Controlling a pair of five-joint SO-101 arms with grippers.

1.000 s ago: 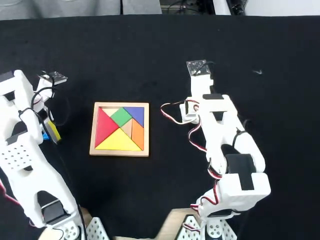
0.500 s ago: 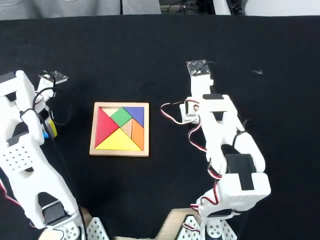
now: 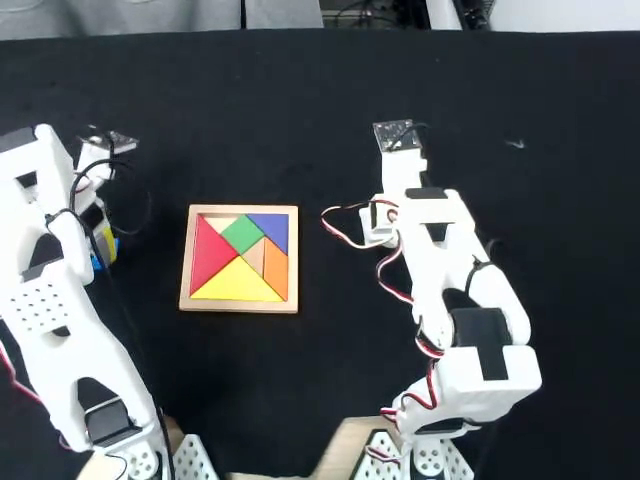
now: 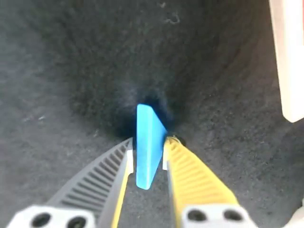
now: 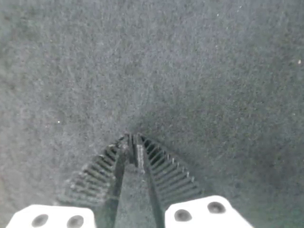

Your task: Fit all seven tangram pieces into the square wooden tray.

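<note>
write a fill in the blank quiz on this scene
1. The left gripper is shut on a flat ___ tangram piece.
2. The right gripper is shut, holding ___.
3. In the square wooden tray, the large red triangle borders a large ___ triangle.
Missing: blue; nothing; yellow.

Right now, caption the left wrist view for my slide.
Left gripper pinching a blue tangram piece on edge over the black cloth, wooden tray nearby.

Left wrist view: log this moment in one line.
left gripper: shut on blue piece | right gripper: shut, empty | wooden tray: partly filled
</note>
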